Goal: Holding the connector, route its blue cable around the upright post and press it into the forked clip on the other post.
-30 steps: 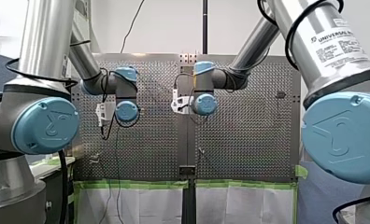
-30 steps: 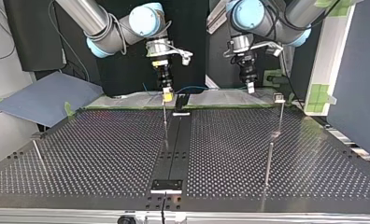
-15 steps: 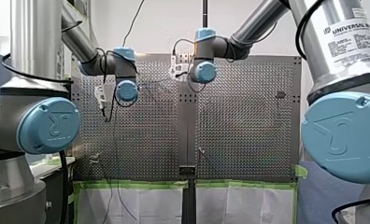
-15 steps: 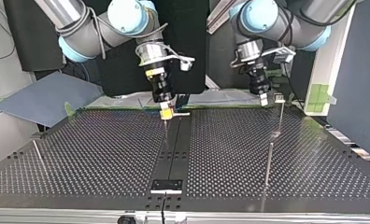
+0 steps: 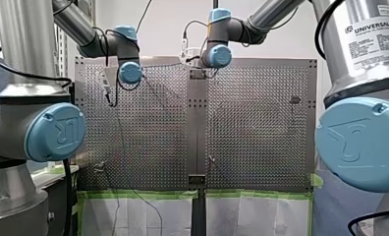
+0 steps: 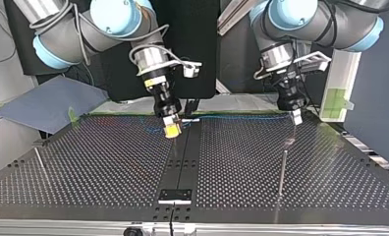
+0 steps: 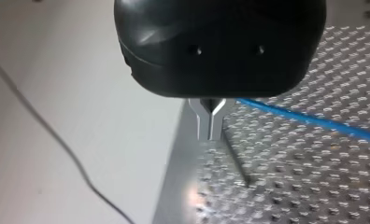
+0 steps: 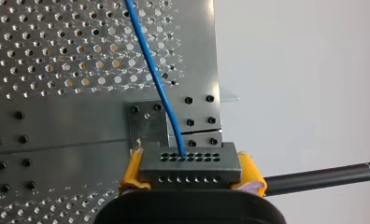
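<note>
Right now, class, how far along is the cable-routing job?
Done: my right gripper grips the connector. In hand: the blue cable stretches across to my left gripper, which seems to pinch it. Left: going round a post and into the clip, which I cannot make out.

Robotics lab: perforated table (image 6: 330, 182), UR5e arm (image 5: 359, 54)
</note>
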